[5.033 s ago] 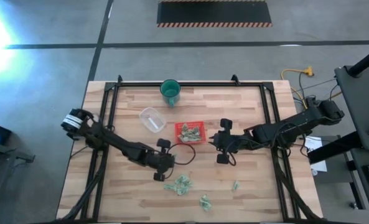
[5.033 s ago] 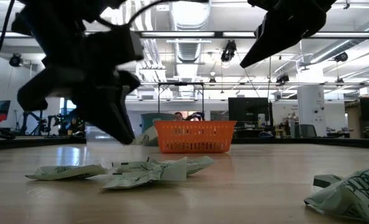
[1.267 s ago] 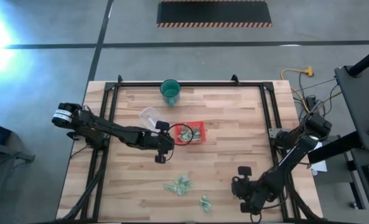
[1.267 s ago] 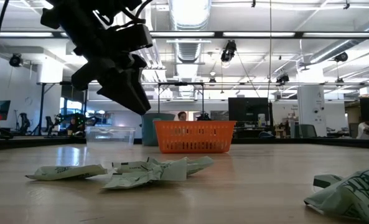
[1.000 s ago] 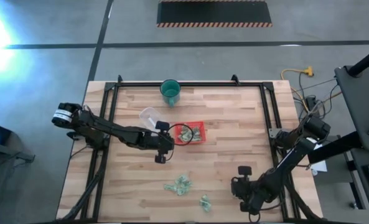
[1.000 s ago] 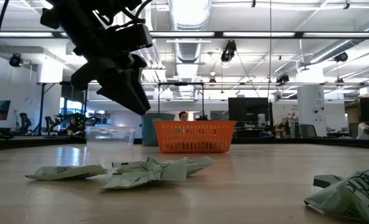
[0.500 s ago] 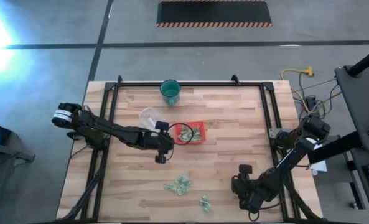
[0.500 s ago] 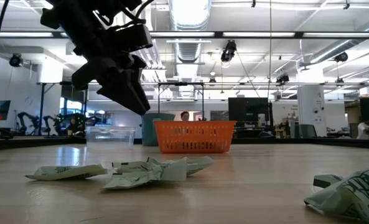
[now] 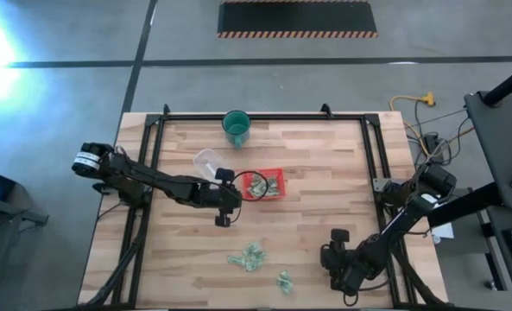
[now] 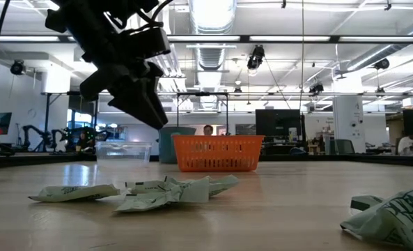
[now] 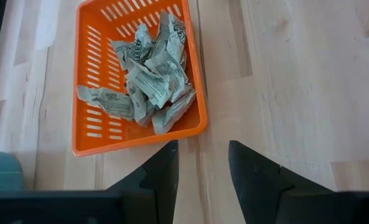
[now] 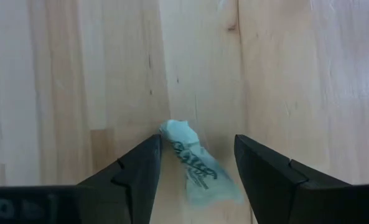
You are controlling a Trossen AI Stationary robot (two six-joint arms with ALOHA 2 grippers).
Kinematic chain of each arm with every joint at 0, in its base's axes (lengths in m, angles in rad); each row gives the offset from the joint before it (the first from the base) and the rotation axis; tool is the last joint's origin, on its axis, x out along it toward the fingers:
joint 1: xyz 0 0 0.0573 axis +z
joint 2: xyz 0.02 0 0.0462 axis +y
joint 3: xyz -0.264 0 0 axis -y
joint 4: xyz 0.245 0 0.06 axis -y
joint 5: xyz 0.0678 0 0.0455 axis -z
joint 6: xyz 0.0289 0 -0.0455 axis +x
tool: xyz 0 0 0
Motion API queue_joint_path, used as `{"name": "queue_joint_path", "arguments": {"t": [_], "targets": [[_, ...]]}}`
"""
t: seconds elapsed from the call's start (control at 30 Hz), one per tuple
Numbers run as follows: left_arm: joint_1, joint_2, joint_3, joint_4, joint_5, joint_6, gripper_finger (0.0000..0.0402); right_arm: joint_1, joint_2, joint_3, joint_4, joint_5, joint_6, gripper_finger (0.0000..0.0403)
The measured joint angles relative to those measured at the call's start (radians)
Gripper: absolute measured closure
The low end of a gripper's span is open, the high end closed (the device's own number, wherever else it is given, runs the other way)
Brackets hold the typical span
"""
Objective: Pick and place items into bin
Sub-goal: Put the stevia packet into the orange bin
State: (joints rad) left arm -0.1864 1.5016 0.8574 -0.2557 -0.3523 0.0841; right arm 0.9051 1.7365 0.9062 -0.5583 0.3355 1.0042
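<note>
The bin is a red tray at the table's middle, with several pale-green crumpled items lying in it. More items lie loose on the table near the front edge. My left gripper hovers open and empty just left of the bin. At the front right my right gripper points down, open. One crumpled item lies flat on the wood between its fingers, apart from both. In the high view this gripper covers that item.
A clear rectangular container and a green cup stand behind and left of the bin. Black frame rails run along the table's left and right sides. Bare wood lies between the bin and the loose items.
My right gripper has moved across and sunk well down toward the table over the item at the front right. The loose items and the bin lie as they did.
</note>
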Motion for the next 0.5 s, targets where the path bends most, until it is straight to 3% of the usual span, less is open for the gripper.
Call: {"name": "queue_joint_path", "arguments": {"t": [0.27,0.5], "targets": [[0.0,0.0,-0.001,0.0,0.0,0.0,0.0279,0.0,0.009,0.001,-0.004,-0.005,-0.006,0.022],[0.0,0.0,-0.001,0.0,0.0,0.0,0.0279,0.0,0.009,0.002,-0.002,-0.014,-0.041,0.0298]]}}
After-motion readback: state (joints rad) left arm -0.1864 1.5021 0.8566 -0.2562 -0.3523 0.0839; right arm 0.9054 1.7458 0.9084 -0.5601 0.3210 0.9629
